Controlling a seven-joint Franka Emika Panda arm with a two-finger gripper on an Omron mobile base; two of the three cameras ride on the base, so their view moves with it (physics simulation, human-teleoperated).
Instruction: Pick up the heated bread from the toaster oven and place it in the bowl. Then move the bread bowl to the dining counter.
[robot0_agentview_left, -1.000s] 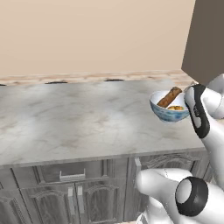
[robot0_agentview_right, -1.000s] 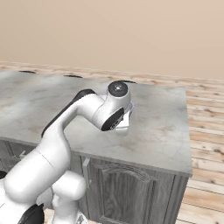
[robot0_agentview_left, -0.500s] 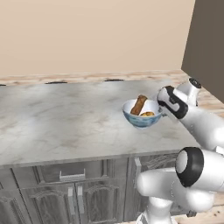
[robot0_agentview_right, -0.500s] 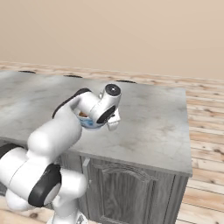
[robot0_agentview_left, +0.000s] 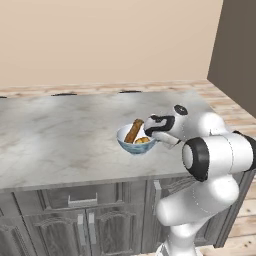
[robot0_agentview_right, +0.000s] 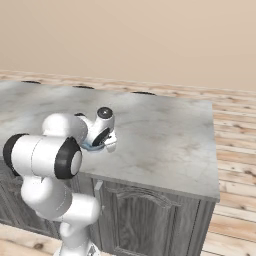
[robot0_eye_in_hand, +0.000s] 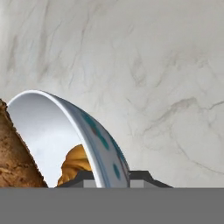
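Observation:
My gripper (robot0_agentview_left: 154, 134) is shut on the right rim of the bowl (robot0_agentview_left: 131, 145), which is white inside and blue-grey outside. It holds the bowl low over the dining counter (robot0_agentview_left: 60, 135), near the front edge; whether the bowl touches the marble I cannot tell. Inside lie the heated bread (robot0_agentview_left: 143, 141), a small golden-orange lump, and a long brown loaf (robot0_agentview_left: 133, 131) leaning on the far rim. In the hand view the rim of the bowl (robot0_eye_in_hand: 48, 127) runs between my fingertips (robot0_eye_in_hand: 140, 176), with the bread (robot0_eye_in_hand: 76, 162) and the loaf (robot0_eye_in_hand: 13, 153) behind it. The toaster oven is out of view.
The marble top (robot0_agentview_right: 165, 130) stretches wide to the left and behind the bowl. Dark grey cabinet doors (robot0_agentview_left: 75, 220) and a drawer lie below its front edge. A dark wall (robot0_agentview_left: 237, 55) stands at the right, and wooden floor (robot0_agentview_right: 235, 165) lies beyond the counter's end.
The arm has swung the bowl from the counter's right end leftward and toward the front edge, folding in close to the base. The grip on the rim has stayed shut.

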